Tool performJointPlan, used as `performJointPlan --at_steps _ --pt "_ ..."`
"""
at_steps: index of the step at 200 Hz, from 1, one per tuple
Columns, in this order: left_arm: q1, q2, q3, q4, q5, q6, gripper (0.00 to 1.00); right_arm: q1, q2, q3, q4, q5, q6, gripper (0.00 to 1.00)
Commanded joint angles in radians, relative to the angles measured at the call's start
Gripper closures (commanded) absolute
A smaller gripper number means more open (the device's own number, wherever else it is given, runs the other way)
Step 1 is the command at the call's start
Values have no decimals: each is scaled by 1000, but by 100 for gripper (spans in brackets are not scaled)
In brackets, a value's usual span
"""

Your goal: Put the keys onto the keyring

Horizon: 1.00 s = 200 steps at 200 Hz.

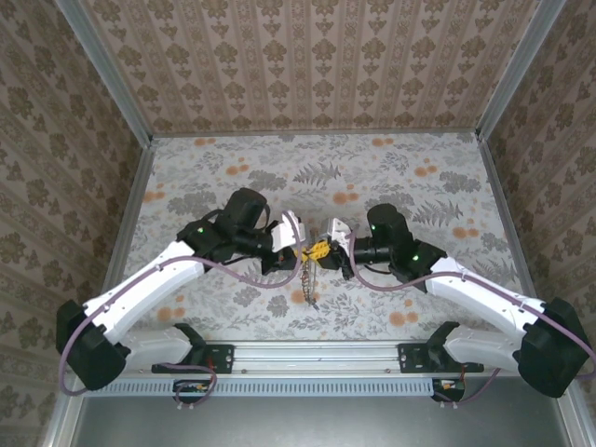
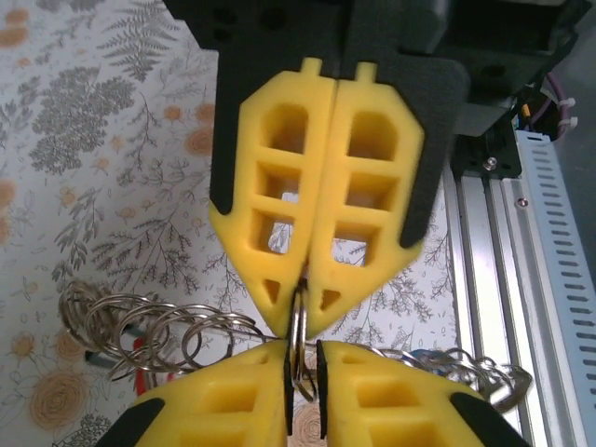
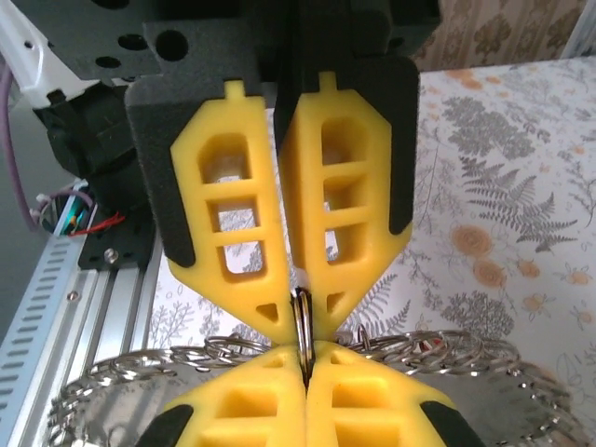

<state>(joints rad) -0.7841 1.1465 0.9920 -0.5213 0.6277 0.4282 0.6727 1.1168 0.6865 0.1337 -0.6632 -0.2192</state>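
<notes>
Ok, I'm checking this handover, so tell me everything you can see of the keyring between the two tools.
The keyring is a thin silvery metal loop, seen edge-on between the facing tools. The right tool is shut on one side of it. The opposite side sits in the narrow gap between the left tool's yellow pads, and whether they pinch it is unclear. Strings of linked silvery rings run off to either side of it.

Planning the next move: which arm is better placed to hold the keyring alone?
Right, likely: the right pincer is shut tight on the keyring, while the left pincer stands slightly open around it.
</notes>
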Motion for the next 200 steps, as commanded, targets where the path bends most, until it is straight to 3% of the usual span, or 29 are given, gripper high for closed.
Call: performJointPlan --at_steps 1,20,69,158,200 --pt "8 -84 -66 96 63 -67 81 6 -36 -60 311 -18 183 100" --pt "16 -129 -102 122 64 -93 79 7 -57 -104 421 -11 232 100" --pt "20 -166 -130 152 51 -101 71 7 -95 -141 505 -22 262 100" --pt "10 -146 -169 321 35 -141 64 14 -52 -136 532 -39 261 100" --pt "-2 -180 -191 365 -20 -149 64 33 -52 -118 424 -31 165 100"
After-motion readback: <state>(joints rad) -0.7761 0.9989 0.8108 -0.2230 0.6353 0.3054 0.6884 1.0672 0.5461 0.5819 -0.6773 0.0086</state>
